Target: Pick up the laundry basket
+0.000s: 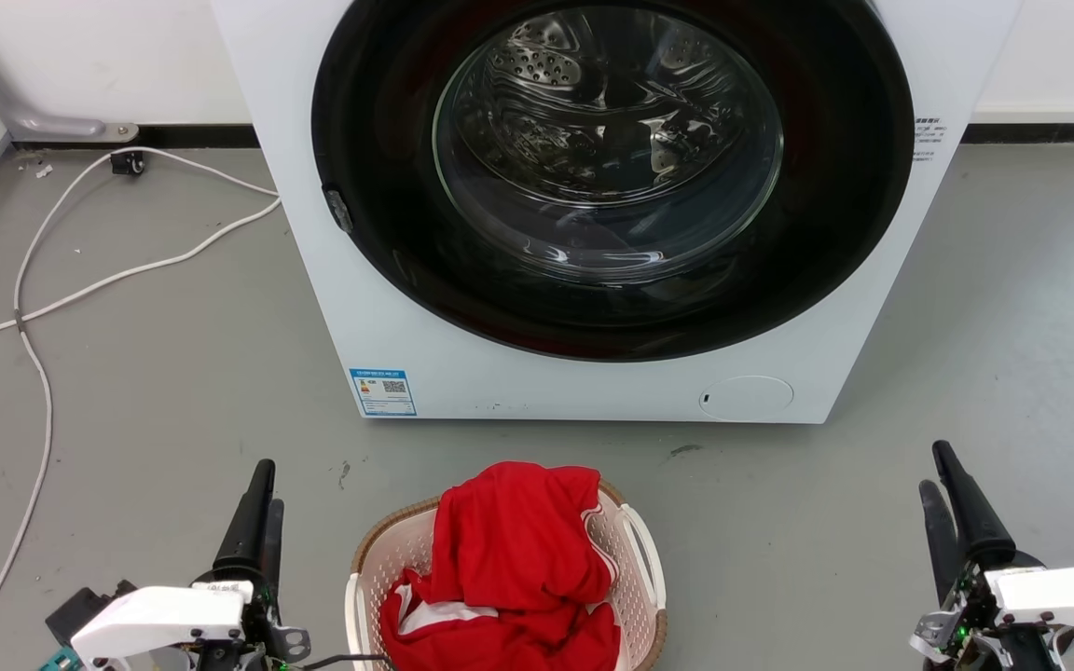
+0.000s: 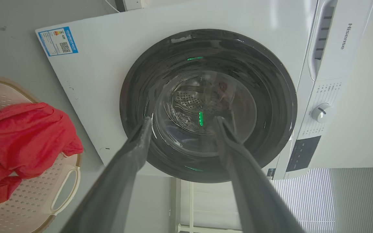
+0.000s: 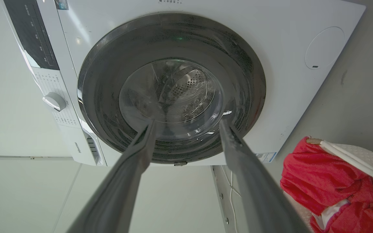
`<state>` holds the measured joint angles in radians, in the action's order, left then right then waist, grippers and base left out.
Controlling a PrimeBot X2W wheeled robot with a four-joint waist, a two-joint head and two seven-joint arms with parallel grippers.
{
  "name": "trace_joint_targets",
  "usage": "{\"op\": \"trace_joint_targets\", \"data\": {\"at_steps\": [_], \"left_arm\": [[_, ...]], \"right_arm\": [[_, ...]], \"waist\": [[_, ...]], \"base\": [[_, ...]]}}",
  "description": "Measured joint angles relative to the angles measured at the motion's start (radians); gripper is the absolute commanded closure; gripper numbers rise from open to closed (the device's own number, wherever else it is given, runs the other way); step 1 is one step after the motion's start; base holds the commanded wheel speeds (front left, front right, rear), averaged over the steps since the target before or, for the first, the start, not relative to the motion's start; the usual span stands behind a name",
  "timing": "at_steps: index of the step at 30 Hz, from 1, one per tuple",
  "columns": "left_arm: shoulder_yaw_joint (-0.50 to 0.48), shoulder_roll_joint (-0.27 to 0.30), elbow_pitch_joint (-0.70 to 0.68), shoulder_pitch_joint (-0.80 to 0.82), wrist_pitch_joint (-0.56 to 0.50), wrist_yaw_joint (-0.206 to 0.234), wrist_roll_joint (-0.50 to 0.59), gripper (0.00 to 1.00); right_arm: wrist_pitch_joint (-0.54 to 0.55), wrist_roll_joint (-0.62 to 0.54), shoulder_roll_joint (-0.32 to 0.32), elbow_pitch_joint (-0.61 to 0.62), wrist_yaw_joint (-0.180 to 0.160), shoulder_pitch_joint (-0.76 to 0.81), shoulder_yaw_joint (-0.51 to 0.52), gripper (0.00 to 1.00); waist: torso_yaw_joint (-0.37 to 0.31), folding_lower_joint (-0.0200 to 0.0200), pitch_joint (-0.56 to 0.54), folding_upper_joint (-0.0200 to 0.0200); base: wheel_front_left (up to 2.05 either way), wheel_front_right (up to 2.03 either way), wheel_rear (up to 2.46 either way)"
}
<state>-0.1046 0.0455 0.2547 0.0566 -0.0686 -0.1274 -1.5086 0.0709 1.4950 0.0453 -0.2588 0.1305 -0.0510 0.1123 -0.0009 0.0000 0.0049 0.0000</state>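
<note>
The laundry basket (image 1: 371, 545) stands on the grey floor just in front of the washer (image 1: 462, 354), between the two arms and partly cut off by the lower edge of the head view. A red garment (image 1: 514, 559) is heaped above its rim and drapes towards the right white handle (image 1: 646, 550). The left gripper (image 1: 268, 485) and right gripper (image 1: 932, 466) flank the basket, well apart from it. Both point at the washer door with their jaws spread and nothing held. Likely faults: a finger closing on loose cloth instead of a handle, so that the garment lifts alone; one-sided contact sliding the light basket across the smooth floor; and unequal lift tilting it and spilling the garment.
</note>
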Motion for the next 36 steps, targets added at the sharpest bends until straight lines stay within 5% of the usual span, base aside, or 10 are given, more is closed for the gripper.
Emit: {"op": "trace_joint_targets", "data": {"at_steps": [22, 36], "left_arm": [[0.03, 0.0, -0.121, -0.014, 0.091, 0.031, 0.415, 0.0], [0.04, 0.001, -0.168, -0.03, 0.136, 0.032, 0.601, 0.0]], "right_arm": [[-0.092, -0.533, 0.0, 0.147, 0.0, 0.037, -0.052, 0.0], [-0.138, -0.754, 0.0, 0.204, 0.0, 0.059, -0.071, 0.0]], "waist": [[-0.002, 0.0, 0.004, 0.0], [-0.002, 0.0, 0.007, 0.0]], "base": [[0.0, 0.0, 0.0], [0.0, 0.0, 0.0]]}}
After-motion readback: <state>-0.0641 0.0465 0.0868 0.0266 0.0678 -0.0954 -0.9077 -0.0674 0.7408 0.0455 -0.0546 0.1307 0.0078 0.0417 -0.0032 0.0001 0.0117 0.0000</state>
